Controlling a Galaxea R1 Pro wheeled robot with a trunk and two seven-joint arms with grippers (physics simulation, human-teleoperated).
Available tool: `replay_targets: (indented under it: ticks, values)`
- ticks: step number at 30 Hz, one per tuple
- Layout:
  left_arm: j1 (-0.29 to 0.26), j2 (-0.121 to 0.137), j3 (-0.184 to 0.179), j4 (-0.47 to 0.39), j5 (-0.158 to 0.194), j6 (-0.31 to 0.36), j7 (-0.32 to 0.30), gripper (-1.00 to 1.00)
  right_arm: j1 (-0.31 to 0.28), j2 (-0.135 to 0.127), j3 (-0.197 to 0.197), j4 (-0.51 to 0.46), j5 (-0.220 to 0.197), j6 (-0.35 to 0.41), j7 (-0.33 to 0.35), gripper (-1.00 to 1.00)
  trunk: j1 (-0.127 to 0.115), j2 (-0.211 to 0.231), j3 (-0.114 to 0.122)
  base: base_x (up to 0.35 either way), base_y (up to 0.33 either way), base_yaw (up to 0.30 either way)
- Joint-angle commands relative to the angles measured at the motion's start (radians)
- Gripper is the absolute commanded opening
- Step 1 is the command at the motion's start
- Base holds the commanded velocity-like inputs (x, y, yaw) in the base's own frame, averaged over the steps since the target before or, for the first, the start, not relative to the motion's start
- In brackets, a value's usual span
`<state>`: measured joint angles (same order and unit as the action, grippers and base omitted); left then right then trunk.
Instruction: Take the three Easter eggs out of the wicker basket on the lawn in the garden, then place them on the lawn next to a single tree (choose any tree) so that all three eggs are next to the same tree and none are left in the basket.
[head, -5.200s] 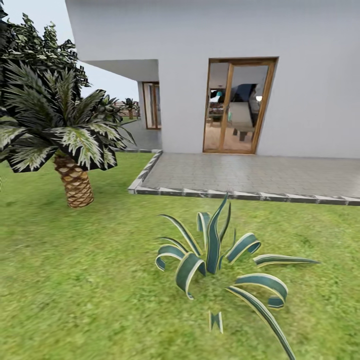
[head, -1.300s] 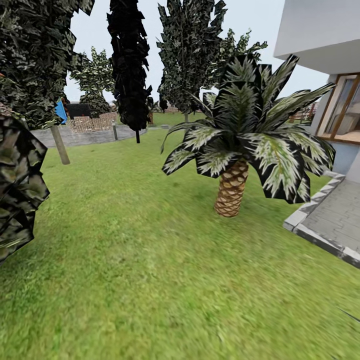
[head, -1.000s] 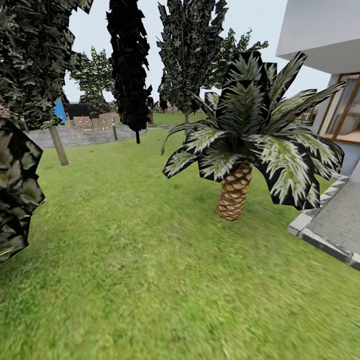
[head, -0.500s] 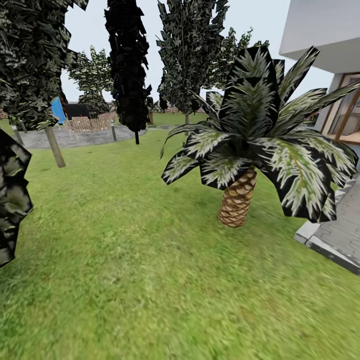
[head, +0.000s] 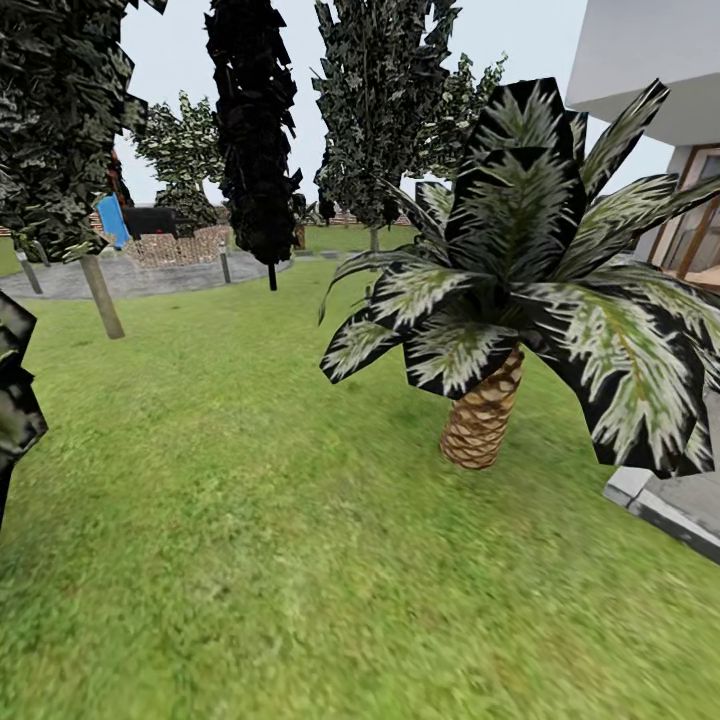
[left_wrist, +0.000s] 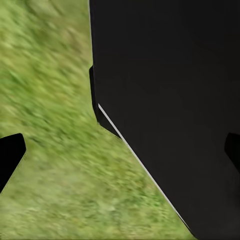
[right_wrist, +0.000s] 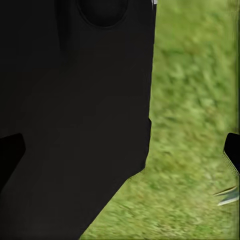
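The Easter eggs and the wicker basket are out of view. The lawn (head: 250, 480) spreads out wide and green ahead of me in the head view. At its far side stands a tree (head: 378, 110) with an upright trunk and a dark green-grey crown. My left gripper (left_wrist: 120, 155) is open, its dark fingertips (left_wrist: 10, 155) far apart over grass with nothing between them. My right gripper (right_wrist: 120, 155) is likewise open and holds nothing, with the robot's black body behind it.
A squat palm (head: 485, 420) with striped fronds stands close at the right. A grey patio edge (head: 660, 505) and the house lie beyond it. An all-black tree (head: 255, 130), a leaning pale trunk (head: 100, 295) and dark foliage (head: 12, 400) are at the left.
The camera has moved: five seconds ago it faced the house door and a spiky plant. Over the last second the palm has grown larger and slid right.
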<state>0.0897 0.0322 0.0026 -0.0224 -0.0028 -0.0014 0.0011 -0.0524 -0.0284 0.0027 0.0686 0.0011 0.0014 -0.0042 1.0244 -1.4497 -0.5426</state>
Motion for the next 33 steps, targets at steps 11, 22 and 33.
replay_targets:
  ticks: [11, 22, 33]
  values:
    - [0.001, 0.0, 0.0, -0.002, 0.0, 0.001, -0.001, 1.0, -0.001, 0.0, -0.001, 0.002, -0.001, 0.0, 0.0, 1.0, 0.001, 0.0, -0.001, 0.331, 0.0, 0.146]
    - [0.001, 0.0, 0.0, -0.002, 0.0, 0.001, 0.0, 1.0, -0.001, 0.001, -0.001, 0.002, -0.003, 0.0, -0.002, 1.0, 0.001, 0.0, -0.001, 0.333, 0.0, 0.26]
    - [0.001, 0.0, 0.0, -0.002, 0.0, 0.001, 0.0, 1.0, -0.001, 0.001, -0.001, 0.002, -0.003, 0.0, -0.002, 1.0, 0.001, 0.0, -0.001, 0.333, 0.0, 0.261]
